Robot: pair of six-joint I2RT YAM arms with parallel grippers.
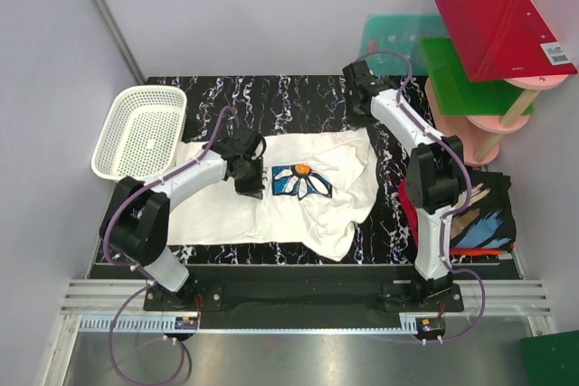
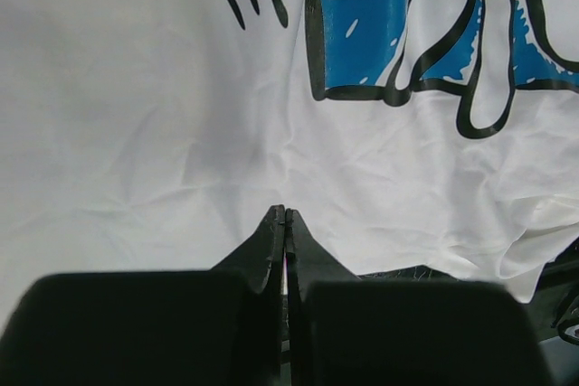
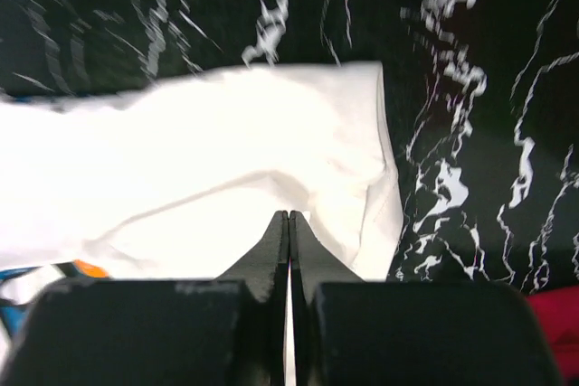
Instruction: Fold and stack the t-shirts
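Note:
A white t-shirt (image 1: 226, 210) with a blue daisy print (image 1: 301, 180) lies spread on the black marbled table (image 1: 271, 97). My left gripper (image 1: 250, 183) is shut with nothing in it, low over the cloth just left of the print. In the left wrist view its closed tips (image 2: 285, 211) point at plain white cloth (image 2: 136, 133) below the print (image 2: 362, 42). My right gripper (image 1: 360, 108) is shut and empty above the shirt's far right sleeve (image 3: 298, 124); its tips (image 3: 289, 214) sit near the sleeve hem. A black printed t-shirt (image 1: 479, 212) lies on a red-orange one (image 1: 406, 210) at the right.
A white mesh basket (image 1: 116, 146) stands at the back left, touching the shirt's corner. Red (image 1: 502, 29), green (image 1: 461, 79) and teal (image 1: 398, 38) plastic sheets rest on a pink stand at the back right. Grey walls close in on both sides.

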